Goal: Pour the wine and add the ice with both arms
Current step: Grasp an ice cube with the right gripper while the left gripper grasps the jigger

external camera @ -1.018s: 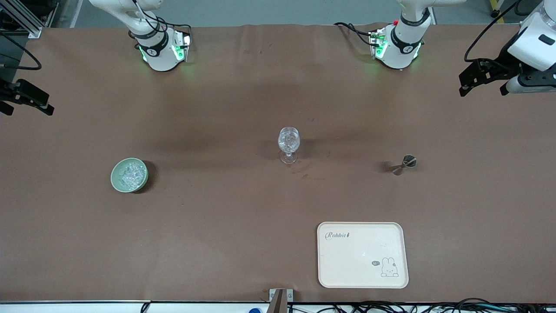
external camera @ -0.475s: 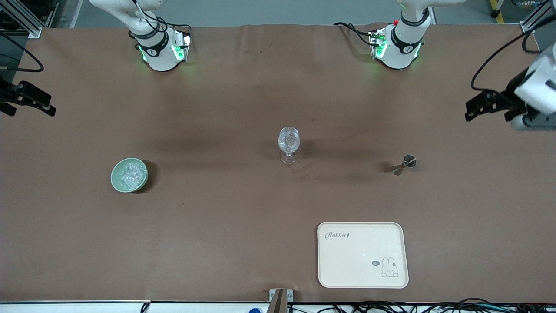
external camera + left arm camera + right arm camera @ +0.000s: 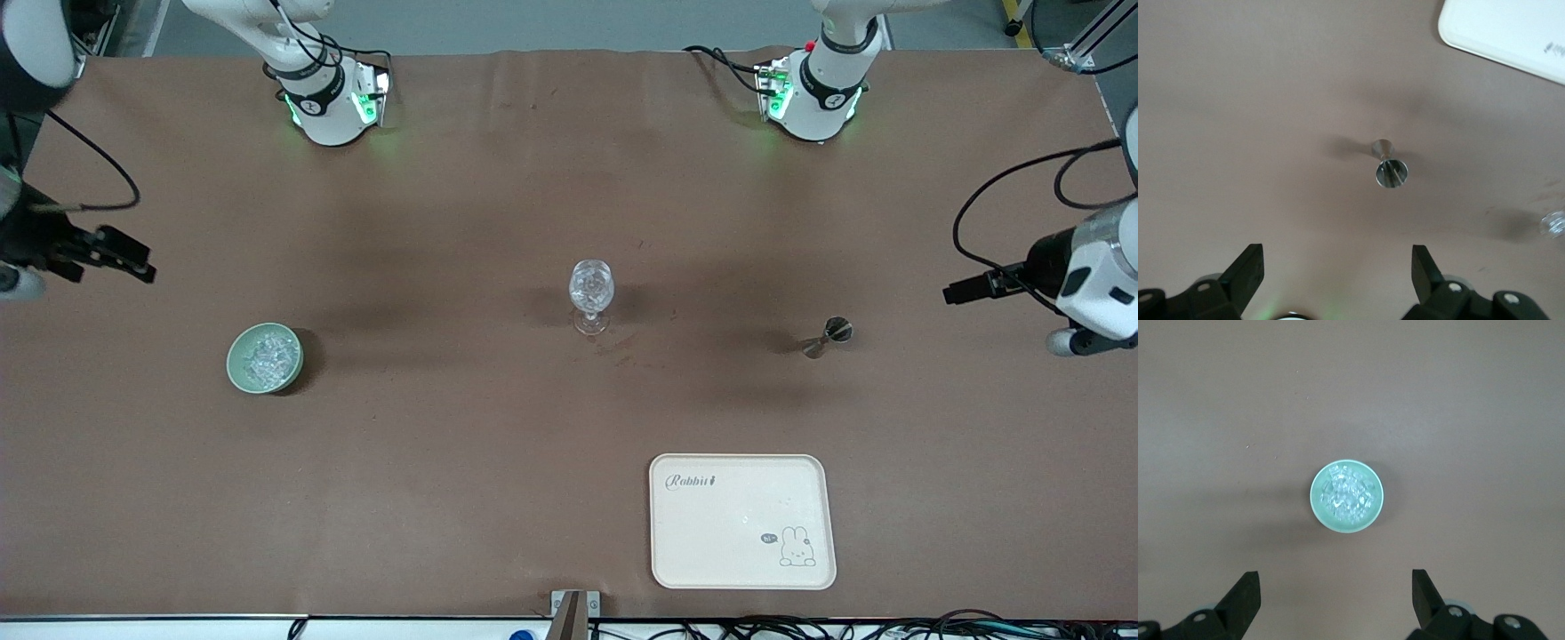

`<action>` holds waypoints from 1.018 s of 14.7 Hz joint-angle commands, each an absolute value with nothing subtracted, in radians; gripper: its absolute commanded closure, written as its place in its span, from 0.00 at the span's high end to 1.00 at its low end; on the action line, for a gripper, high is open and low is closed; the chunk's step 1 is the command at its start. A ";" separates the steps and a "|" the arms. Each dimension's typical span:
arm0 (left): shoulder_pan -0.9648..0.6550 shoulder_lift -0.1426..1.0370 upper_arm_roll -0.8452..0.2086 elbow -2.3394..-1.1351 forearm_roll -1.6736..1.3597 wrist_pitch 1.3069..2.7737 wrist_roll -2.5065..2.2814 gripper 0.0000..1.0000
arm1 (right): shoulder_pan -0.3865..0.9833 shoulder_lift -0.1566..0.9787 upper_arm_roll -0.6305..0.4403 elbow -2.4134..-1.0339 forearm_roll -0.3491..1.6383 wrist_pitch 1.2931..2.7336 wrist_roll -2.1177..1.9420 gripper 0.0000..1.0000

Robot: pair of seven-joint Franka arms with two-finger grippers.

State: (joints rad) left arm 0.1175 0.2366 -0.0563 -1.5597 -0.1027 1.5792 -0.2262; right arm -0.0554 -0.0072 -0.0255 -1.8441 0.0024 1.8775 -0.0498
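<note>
A green bowl (image 3: 233,364) toward the right arm's end of the table holds a heap of clear ice (image 3: 267,356). In the right wrist view the bowl (image 3: 1317,500) and ice (image 3: 1348,495) lie ahead of my open, empty right gripper (image 3: 1336,597). That gripper (image 3: 133,262) hangs over the table's end. A stemmed glass (image 3: 591,293) stands mid-table with glittering contents. A small metal jigger (image 3: 827,336) stands toward the left arm's end. My left gripper (image 3: 956,292) hangs open beside it, and the jigger (image 3: 1390,167) shows ahead of that gripper (image 3: 1338,273). No wine shows.
A cream tray (image 3: 742,569) with a rabbit print lies near the table's front edge, nearer to the camera than the jigger. Its corner (image 3: 1511,33) and the glass (image 3: 1553,225) show in the left wrist view. The arm bases (image 3: 324,107) (image 3: 813,98) stand along the back edge.
Both grippers have moved lower at the table's ends. The left one has come down toward the jigger, and the right one toward the bowl. Nothing on the table has moved.
</note>
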 commanded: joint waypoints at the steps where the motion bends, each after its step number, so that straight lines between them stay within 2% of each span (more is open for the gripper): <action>1: 0.181 0.329 -0.060 -1.540 -0.219 1.591 -0.305 0.98 | -0.071 0.001 -0.017 -1.988 -0.005 2.029 -0.060 0.99; 7: 0.262 0.504 -0.060 -1.540 -0.359 1.644 -0.391 0.98 | -0.068 0.182 -0.017 -2.049 -0.005 2.267 -0.058 0.88; 10: 0.267 0.595 -0.060 -1.536 -0.445 1.644 -0.425 0.99 | -0.069 0.233 -0.017 -2.104 -0.005 2.388 -0.060 0.82; 13: 0.273 0.658 -0.060 -1.540 -0.512 1.644 -0.463 0.99 | -0.072 0.297 -0.017 -2.144 -0.005 2.534 -0.058 0.80; 15: 0.272 0.690 -0.060 -1.540 -0.518 1.644 -0.480 0.97 | -0.066 0.320 -0.015 -2.146 -0.005 2.554 -0.058 0.77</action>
State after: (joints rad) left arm 0.2672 0.6623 -0.0566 -1.5590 -0.4972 1.6505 -0.4475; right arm -0.0596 0.3108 -0.0240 -2.1313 0.0023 2.5259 -0.0509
